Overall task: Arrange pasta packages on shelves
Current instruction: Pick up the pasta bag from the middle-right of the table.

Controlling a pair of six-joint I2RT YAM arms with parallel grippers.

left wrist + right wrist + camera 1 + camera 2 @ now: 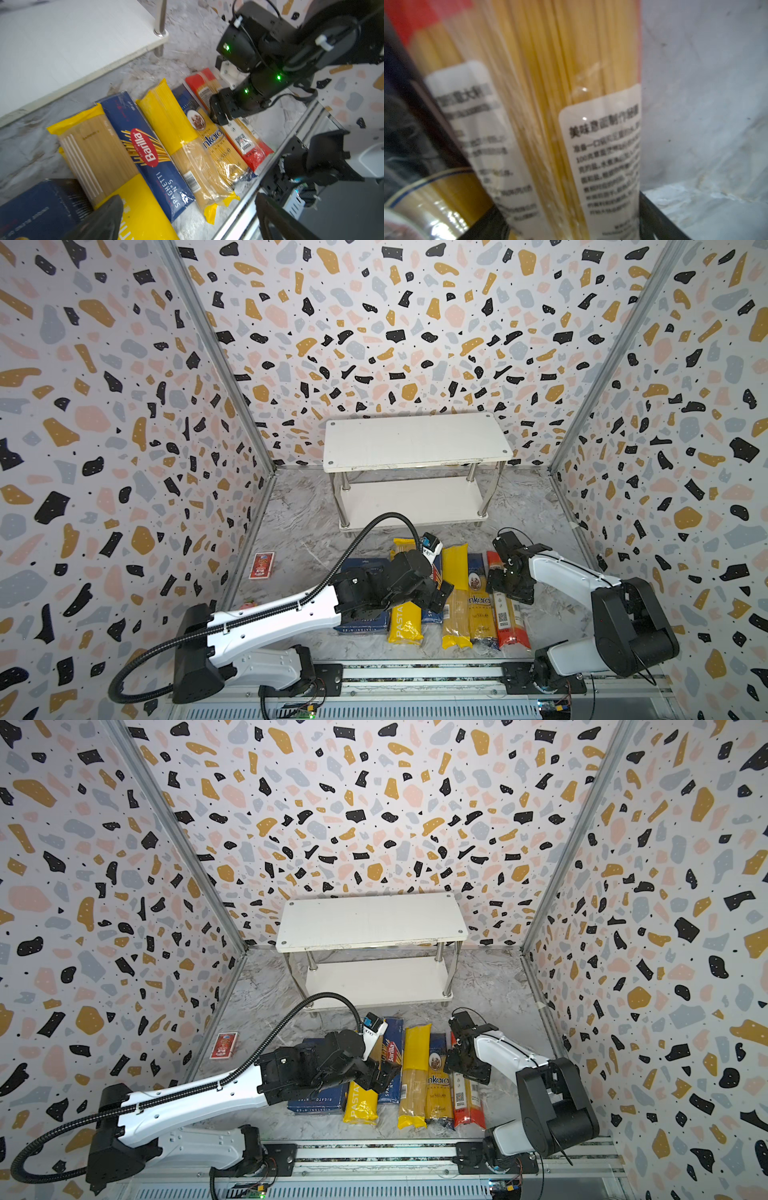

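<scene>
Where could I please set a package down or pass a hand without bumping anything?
The top board and lower board of the shelves are bare. The floor is free between the small red pack and the wide blue box. Crowded: the pasta packages lie side by side under the left arm and right arm.

The pasta packages (455,564) lie in a row on the table (299,539), just before the shelves (415,439). The wide box (361,624) is leftmost, perhaps partly under its neighbour; a card-sized pack (262,565) lies well left.
</scene>
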